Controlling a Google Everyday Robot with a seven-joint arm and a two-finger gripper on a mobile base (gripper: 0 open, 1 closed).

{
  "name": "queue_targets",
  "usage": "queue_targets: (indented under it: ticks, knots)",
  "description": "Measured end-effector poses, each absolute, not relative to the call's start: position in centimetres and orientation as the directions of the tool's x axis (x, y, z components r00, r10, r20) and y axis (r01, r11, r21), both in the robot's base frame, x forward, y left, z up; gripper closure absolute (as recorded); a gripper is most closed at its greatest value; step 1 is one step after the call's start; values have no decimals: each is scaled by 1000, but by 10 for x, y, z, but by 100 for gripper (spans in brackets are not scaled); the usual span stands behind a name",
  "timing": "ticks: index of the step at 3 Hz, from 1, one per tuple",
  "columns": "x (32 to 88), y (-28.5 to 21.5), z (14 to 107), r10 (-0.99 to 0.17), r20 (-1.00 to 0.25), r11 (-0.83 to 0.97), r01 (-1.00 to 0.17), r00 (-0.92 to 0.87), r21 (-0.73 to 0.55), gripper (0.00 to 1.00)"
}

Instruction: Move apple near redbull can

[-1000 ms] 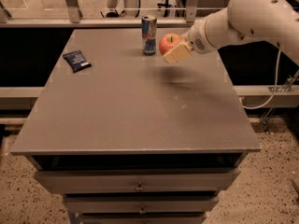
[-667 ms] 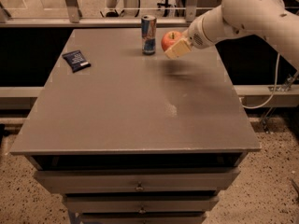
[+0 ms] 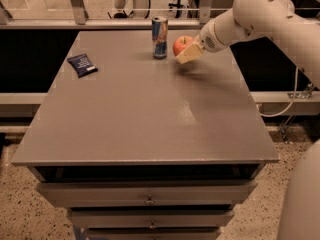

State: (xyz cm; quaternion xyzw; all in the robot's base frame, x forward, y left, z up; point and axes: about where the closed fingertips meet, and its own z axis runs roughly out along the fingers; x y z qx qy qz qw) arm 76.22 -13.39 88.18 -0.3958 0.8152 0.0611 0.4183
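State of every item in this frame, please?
apple: on the table, just right of the can.
hand: opening at the apple, over the far right area.
redbull can: upright, untouched.
blue packet: lying flat, far left.
drawers: closed.

Arm point(image 3: 250, 14) stretched leftward; claw point(image 3: 186, 53) raised, opening at apple point(image 3: 180, 44).

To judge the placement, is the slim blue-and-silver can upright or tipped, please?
Upright: the slim blue-and-silver can stands on its base, silver top up. The gripper, opening at the round red apple, is beside it.
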Motion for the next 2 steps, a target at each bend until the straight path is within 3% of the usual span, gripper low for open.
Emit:
queue_targets:
  ticks: [1, 2]
  knots:
    - [769, -117, 868, -569, -747, 663, -729, -344, -170, 50]
    - [772, -104, 864, -552, -764, 651, -745, -335, -144, 19]
